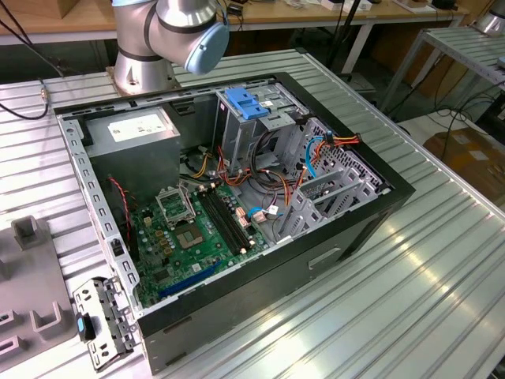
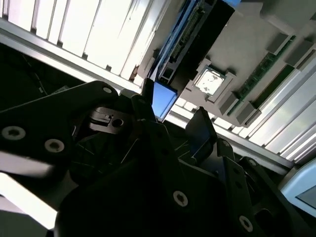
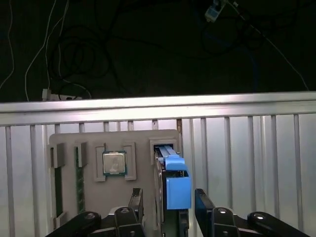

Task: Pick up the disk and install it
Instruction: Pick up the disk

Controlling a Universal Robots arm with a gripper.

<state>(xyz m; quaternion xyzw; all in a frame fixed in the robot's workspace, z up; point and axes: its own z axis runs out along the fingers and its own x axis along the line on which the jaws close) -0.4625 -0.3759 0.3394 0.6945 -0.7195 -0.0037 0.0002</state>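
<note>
Your gripper (image 3: 170,212) hangs with its fingers (image 3: 203,210) spread, one on each side of the disk (image 3: 177,190), and has hold of nothing. The disk stands on edge in a slot of the grey holder (image 3: 89,148), just beside the processor chip (image 3: 114,163), on the ribbed table (image 3: 247,148).

In the exterior view the ribbed metal table (image 1: 426,300) carries an open computer case (image 1: 237,312) centrally, the arm's base (image 1: 140,75) at 11 o'clock, a grey tray (image 1: 43,276) at 8 o'clock.
</note>
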